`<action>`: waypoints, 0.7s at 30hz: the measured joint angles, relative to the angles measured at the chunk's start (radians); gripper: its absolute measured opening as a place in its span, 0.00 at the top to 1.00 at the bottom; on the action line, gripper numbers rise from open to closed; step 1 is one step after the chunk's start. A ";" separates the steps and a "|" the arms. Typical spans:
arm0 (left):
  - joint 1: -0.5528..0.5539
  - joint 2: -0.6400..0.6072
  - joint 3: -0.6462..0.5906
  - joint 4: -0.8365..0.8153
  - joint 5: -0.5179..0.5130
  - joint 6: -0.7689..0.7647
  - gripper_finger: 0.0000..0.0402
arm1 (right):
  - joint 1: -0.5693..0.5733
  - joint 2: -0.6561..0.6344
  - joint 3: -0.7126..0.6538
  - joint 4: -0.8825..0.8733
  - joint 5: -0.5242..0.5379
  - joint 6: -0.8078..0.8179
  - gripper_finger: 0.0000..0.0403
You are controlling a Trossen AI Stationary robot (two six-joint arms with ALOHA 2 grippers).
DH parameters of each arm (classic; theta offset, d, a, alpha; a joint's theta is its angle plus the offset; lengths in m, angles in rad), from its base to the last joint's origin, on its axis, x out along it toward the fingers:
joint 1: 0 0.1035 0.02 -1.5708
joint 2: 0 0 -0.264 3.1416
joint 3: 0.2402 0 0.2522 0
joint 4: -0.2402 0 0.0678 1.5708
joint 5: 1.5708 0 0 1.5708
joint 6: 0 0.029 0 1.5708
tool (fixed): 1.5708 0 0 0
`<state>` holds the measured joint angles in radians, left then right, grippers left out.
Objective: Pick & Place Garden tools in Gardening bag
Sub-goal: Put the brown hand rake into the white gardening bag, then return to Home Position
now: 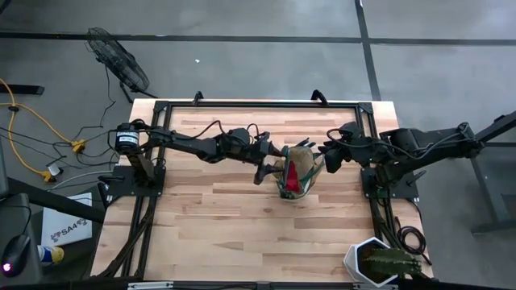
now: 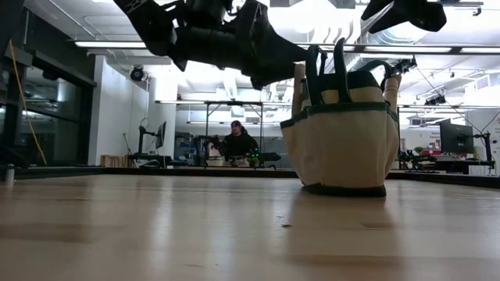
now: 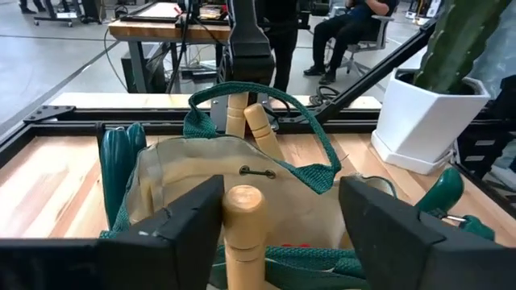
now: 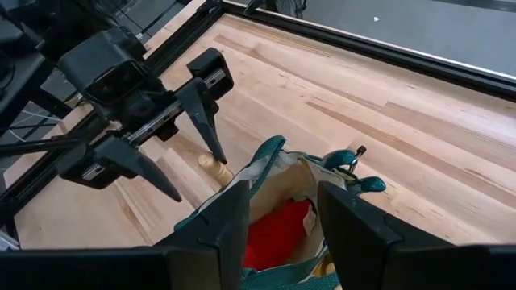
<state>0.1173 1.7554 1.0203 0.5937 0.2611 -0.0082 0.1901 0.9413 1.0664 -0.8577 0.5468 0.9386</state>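
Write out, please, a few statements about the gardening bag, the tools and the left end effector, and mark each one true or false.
1. The gardening bag stands upright on the table. True.
2. The left end effector is clamped shut on the wooden handle. False: its fingers stand open on either side of the handle, with a gap on each side.
3. Something red lies inside the bag. True.
4. The plant in the white pot sits in the bag. False: it stands at a table corner on the right arm's side, apart from the bag.
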 joint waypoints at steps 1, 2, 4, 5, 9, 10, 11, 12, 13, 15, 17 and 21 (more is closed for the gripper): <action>0.000 0.000 0.000 0.002 0.006 0.000 0.40 | 0.000 0.000 0.000 0.000 0.000 0.000 0.65; 0.000 0.000 0.000 0.004 0.011 0.000 0.39 | 0.000 0.000 0.000 0.000 0.000 0.000 0.65; 0.000 0.000 0.000 0.009 0.013 -0.001 0.38 | 0.000 0.000 0.000 0.000 0.000 0.000 0.65; 0.000 -0.003 0.000 0.010 0.013 0.000 0.38 | 0.000 0.000 0.000 0.000 0.000 0.000 0.65; 0.000 -0.017 0.000 0.018 0.012 0.001 0.37 | 0.000 0.000 0.000 0.000 0.000 0.000 0.65; 0.000 -0.023 0.000 0.005 0.011 0.000 0.37 | 0.000 0.000 0.000 0.000 0.000 0.000 0.65; 0.000 -0.029 -0.002 -0.006 0.012 0.000 0.37 | 0.000 0.000 0.000 -0.001 0.000 0.000 0.65; 0.000 -0.032 -0.002 0.003 0.010 0.002 0.37 | 0.000 0.000 0.000 -0.001 0.000 0.000 0.65; 0.000 -0.034 -0.001 0.010 0.009 0.003 0.37 | 0.000 0.000 0.000 -0.002 0.000 0.000 0.65; 0.000 -0.034 0.000 0.005 0.011 0.001 0.37 | 0.000 0.000 0.000 -0.004 0.000 0.000 0.65; 0.000 -0.033 0.000 -0.009 0.014 0.000 0.37 | 0.000 0.000 0.000 -0.004 0.000 0.000 0.65; 0.000 -0.033 0.000 -0.029 0.009 -0.001 0.37 | 0.000 0.000 0.000 -0.005 0.000 0.000 0.65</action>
<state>0.1177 1.7227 1.0202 0.5643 0.2704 -0.0089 0.1901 0.9413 1.0664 -0.8626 0.5469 0.9382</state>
